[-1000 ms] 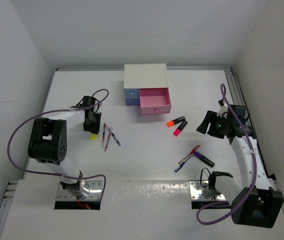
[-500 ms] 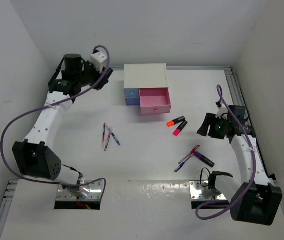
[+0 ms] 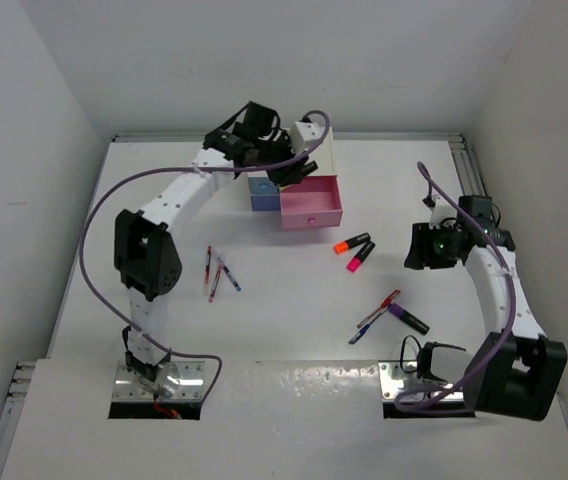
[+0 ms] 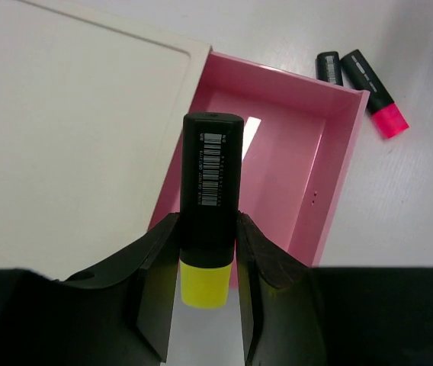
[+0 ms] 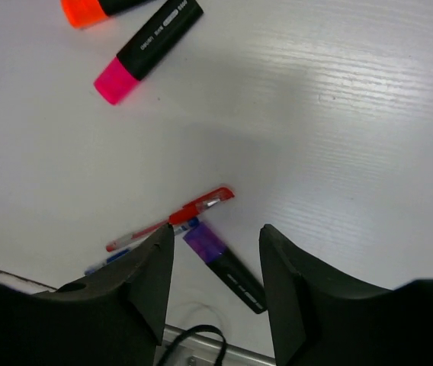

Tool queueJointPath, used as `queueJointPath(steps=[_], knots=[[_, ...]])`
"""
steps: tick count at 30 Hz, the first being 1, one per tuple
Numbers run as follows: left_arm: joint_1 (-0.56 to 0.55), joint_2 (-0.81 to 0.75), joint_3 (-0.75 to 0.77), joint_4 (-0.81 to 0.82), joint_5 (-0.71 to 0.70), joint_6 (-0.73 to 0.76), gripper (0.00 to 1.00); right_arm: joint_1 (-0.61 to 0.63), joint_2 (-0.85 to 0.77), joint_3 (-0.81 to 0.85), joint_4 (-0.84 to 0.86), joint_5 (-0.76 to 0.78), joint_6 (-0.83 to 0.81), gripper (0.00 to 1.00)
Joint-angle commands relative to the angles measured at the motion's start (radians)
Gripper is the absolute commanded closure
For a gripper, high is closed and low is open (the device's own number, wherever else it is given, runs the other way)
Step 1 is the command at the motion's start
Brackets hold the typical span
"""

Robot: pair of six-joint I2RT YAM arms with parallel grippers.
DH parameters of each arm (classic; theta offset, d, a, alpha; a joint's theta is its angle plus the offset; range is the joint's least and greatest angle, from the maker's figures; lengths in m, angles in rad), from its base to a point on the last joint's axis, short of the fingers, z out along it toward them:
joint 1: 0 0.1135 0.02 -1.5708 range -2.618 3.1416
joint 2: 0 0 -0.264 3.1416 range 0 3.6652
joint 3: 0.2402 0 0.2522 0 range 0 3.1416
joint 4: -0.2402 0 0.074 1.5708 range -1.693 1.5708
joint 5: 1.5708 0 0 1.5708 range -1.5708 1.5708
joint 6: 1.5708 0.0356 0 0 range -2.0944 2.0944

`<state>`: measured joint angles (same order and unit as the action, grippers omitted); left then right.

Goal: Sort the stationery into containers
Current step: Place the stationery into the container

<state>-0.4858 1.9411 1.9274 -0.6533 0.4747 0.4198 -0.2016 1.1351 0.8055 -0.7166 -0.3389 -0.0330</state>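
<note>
A: Your left hand [image 4: 207, 229] is clamped on the yellow highlighter [image 4: 211, 175], held above the open pink drawer [image 4: 338, 175] of the white cabinet [image 4: 79, 130].
B: And the right?
A: Your right hand [image 5: 216, 232] hangs open and empty over the bench [image 5: 354, 114], above the purple highlighter [image 5: 224, 267] and the red pen [image 5: 178, 221]

Barcode [image 4: 212, 171] on yellow highlighter [image 4: 210, 229], digits illegible
</note>
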Motion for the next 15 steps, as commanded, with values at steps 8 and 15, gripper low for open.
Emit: queueJointPath(steps=[8,15], knots=[[-0.057,0.139,0.136,-0.051,-0.027,0.033,0.88,-0.005,0.133,0.074,-0.214,0.077,-0.422,0.53],[-0.065,0.180,0.113,-0.042,0.015,0.033,0.76,-0.005,0.075,-0.029,-0.207,0.089,-0.547,0.49]])
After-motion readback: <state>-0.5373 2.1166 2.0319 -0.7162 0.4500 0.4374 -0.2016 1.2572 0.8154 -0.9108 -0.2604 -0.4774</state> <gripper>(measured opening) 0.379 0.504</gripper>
